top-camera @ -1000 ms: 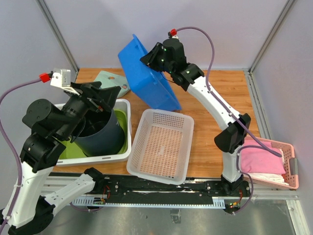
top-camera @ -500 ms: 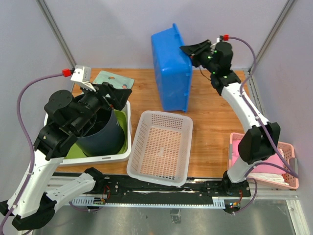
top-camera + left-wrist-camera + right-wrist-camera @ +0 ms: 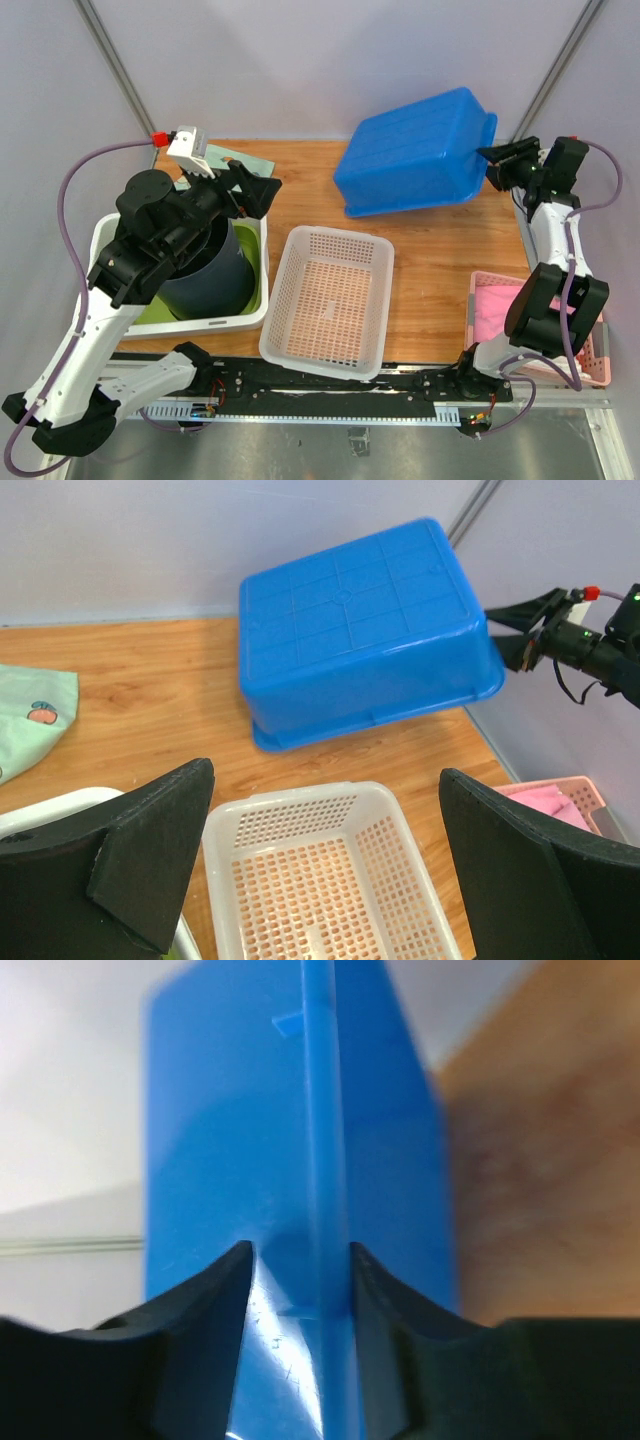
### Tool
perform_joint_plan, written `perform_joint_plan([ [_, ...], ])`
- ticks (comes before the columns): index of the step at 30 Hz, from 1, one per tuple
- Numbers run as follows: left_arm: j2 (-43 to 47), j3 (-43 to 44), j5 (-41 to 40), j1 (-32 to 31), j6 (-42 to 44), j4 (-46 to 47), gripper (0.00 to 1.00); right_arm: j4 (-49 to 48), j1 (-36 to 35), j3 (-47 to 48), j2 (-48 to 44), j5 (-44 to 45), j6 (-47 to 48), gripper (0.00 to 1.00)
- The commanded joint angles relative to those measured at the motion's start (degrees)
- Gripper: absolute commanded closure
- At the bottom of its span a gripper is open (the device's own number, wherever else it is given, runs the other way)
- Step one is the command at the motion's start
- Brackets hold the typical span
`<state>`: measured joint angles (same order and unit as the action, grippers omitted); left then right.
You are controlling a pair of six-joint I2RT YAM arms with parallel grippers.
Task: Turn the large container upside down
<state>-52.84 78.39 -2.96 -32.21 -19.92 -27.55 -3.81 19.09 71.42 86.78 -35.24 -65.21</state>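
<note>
The wrist view showed the right gripper (image 3: 300, 1255) with fingers parted, straddling the rim of the blue container (image 3: 230, 1110) (left gripper (image 3: 325, 770) fingers spread wide).

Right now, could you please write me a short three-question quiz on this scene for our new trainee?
1. True or false: the blue container has its opening facing up.
2. What stands in the white tub on the left? A) a dark bucket B) a pink cloth C) a blue lid
3. Which arm's gripper is at the blue container's rim?

Key
1. False: its bottom faces up.
2. A.
3. The right gripper, with one jaw on either side of the rim.
</note>
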Motion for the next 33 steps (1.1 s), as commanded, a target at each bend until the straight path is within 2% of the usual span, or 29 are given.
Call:
perform_joint_plan([
  [1, -0.9, -0.8, 1.0, 0.3, 0.5, 2.3, 0.01, 22.8, 3.3, 2.5, 1.0, 2.3, 19.3, 0.44],
  [3, -1.6, -1.1, 1.9, 0.4, 0.2, 2.3, 0.01, 29.5, 3.8, 5.8, 0.8, 7.9, 23.9, 0.38],
  [7, -2.6, -1.6, 3.1, 0.3, -0.2, 2.5, 0.01, 38.0, 3.8, 10.5, -0.7, 18.7, 29.0, 0.34],
  [13, -3.1, -3.3, 3.7, 0.3, -0.4, 3.9, 0.01, 38.4, 1.1, 9.3, -7.3, 23.6, 34.0, 0.33],
  [15, -3.6, -3.6, 3.9, 0.4, -0.5, 4.1, 0.01, 36.6, -3.7, 8.4, -9.6, 24.6, 36.8, 0.34],
  [18, -4.2, -4.3, 3.9, 0.3, -0.9, 4.8, 0.01, 34.8, -15.7, 6.8, -11.3, 29.3, 40.5, 0.34],
  [21, -4.7, -4.9, 4.2, 0.3, -1.8, 5.5, 0.01, 33.6, -26.2, 6.0, -9.7, 32.9, 41.3, 0.35],
  [24, -5.7, -4.9, 5.0, 0.3, -2.7, 5.3, 0.01, 35.9, -31.6, 6.5, -5.5, 33.2, 40.7, 0.37],
  [29, -6.8, -5.9, 7.2, 0.4, -2.9, 5.3, 0.01, 37.3, -31.3, 1.6, -2.6, 32.0, 39.3, 0.37],
  [33, -7.8, -6.4, 9.4, 0.4, -2.8, 6.3, 0.01, 34.1, -26.1, -0.8, 0.7, 29.2, 41.2, 0.37],
])
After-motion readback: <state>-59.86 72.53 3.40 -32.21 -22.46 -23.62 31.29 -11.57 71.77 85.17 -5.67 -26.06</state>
